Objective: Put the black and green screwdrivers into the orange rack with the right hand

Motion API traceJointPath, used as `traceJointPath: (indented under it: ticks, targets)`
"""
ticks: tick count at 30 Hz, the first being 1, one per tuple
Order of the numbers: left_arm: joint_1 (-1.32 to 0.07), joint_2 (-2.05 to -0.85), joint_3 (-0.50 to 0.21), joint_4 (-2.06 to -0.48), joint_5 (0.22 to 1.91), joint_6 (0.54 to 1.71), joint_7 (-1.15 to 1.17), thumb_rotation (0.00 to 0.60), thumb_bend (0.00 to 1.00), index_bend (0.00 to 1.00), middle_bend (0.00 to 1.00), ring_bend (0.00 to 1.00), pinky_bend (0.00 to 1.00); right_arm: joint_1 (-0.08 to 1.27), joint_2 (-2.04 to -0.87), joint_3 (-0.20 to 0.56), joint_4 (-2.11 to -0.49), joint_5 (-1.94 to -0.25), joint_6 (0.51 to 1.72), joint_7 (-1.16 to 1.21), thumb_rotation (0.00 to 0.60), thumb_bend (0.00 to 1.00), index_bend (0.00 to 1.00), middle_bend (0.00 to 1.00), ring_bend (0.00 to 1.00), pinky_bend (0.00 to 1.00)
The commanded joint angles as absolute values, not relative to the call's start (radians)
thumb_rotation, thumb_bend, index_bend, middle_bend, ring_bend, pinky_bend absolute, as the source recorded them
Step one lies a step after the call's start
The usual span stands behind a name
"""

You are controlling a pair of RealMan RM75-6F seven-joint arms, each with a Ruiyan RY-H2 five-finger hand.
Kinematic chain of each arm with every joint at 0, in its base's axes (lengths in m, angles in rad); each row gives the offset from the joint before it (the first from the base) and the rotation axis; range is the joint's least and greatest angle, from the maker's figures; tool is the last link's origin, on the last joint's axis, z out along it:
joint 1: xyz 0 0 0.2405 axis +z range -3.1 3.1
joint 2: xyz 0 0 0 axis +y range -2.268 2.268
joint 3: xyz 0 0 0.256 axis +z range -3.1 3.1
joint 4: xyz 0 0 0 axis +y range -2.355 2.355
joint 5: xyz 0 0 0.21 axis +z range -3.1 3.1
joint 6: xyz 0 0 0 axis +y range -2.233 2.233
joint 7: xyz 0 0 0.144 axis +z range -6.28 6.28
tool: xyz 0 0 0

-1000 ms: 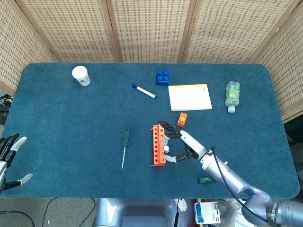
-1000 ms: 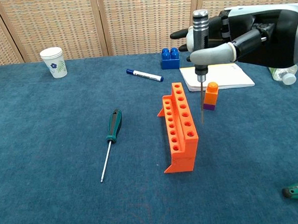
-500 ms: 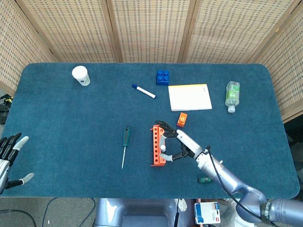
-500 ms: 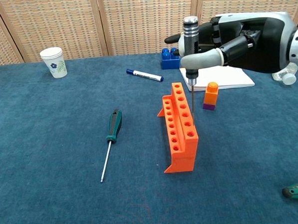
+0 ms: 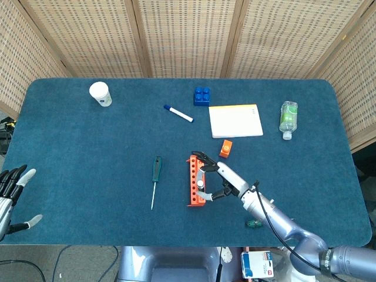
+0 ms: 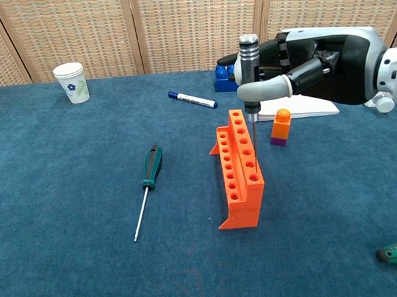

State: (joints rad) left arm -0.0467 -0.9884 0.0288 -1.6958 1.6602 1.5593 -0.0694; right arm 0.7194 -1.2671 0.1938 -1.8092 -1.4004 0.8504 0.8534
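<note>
Right hand [image 6: 301, 66] holds the black screwdriver [image 6: 249, 59] upright, its thin tip just over the near holes of the orange rack [image 6: 238, 168]. To do this well, it should keep the tool straight and go down slowly so the tip finds one hole. On the surface left of the rack lies the green screwdriver [image 6: 149, 179].

light: we see bright, even, diffuse | shadows: soft, faint beneath the orange rack [image 6: 239, 176] | glare: none | focus: sharp in both views | edges: slight head-view distortion
</note>
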Motion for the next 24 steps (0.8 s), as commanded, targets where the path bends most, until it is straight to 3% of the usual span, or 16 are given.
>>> traceJointPath:
  ticks: [1,24]
  targets:
    - [-0.046,-0.988,0.029,-1.696,1.659,1.559,-0.070,0.600,0.00,0.00,0.00,0.00,0.00,0.721,-1.272,0.195,-1.806,-1.399,0.850,0.851,0.600,0.48,0.62,0.00,0.00,0.00]
    - [-0.049,-0.986,0.027,-1.696,1.653,1.556,-0.075,0.600,0.00,0.00,0.00,0.00,0.00,0.726,-1.305,0.193,-1.788,-1.400,0.850,0.821,0.600,0.48,0.63,0.00,0.00,0.00]
